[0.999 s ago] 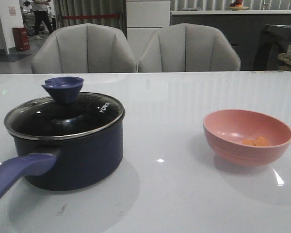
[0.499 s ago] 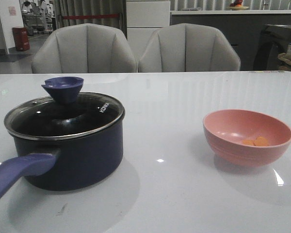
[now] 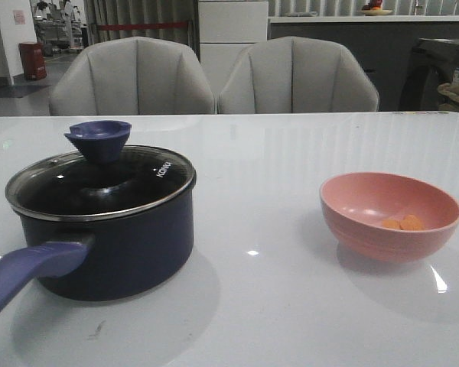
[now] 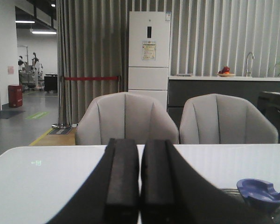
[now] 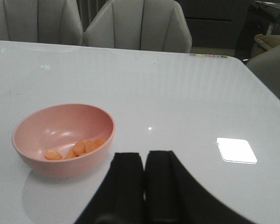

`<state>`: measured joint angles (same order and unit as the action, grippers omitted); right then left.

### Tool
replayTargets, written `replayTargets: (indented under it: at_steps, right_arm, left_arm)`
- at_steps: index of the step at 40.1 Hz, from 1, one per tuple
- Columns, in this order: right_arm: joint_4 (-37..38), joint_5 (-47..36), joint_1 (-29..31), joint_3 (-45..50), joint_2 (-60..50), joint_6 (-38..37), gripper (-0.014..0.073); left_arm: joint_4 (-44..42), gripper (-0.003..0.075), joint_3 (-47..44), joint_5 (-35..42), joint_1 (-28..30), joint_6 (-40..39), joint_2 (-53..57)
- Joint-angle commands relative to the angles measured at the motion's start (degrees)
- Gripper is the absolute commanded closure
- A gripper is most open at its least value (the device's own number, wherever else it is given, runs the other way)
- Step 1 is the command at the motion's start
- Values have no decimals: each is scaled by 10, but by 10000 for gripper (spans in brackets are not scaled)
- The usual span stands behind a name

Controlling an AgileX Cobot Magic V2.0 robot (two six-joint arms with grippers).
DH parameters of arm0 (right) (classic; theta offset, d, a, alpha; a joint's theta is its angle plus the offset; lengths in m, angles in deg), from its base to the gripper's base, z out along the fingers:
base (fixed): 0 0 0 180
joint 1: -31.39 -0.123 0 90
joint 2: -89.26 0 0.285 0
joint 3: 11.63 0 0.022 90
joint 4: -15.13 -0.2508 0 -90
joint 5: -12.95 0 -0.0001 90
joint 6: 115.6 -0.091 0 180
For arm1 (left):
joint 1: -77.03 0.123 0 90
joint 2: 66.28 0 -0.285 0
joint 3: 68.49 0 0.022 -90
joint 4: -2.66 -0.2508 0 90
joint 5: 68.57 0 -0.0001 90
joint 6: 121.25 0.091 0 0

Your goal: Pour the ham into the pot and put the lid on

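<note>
The pot is sitting on the left side of the white worktop in the front view, its long handle reaching toward the camera and off the left edge; the lid is resting squarely on the pot's rim, its blue knob standing upright and the white lettering showing on the glass; well apart to the right, a pink bowl is standing upright, and the ham is lying in its bottom as a small orange cluster. Neither arm is appearing in the front view; only the wrist cameras are showing them. In the left wrist view the left tool is pointing over the worktop with its two black fingers pressed together and nothing between them; just the knob and a sliver of lid rim are peeking in at the lower right corner of that picture, while the pot body is staying out of sight. The right wrist view is giving a look down into the bowl, where the ham is separating into several chunky pieces; the right tool is likewise clenched on nothing, hanging near the bowl without touching it. Two grey chairs are standing behind the worktop.
</note>
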<state>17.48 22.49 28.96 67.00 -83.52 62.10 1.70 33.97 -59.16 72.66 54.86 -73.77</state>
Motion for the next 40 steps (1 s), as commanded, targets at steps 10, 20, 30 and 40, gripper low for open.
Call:
replayTargets:
  at_steps: [10, 20, 30, 40]
  right_arm:
    - [8, -41, 3, 7, -11, 4, 444]
    - [8, -41, 3, 7, -11, 4, 444]
    - [8, -41, 3, 7, -11, 4, 444]
    - [8, -41, 3, 7, -11, 4, 444]
  left_arm:
    - [23, 606, 151, -117, -1, -4, -57]
    - [23, 606, 211, -213, -1, -4, -134]
    - [23, 606, 211, -225, -1, -4, -191]
    - [23, 604, 211, -233, -1, -4, -217]
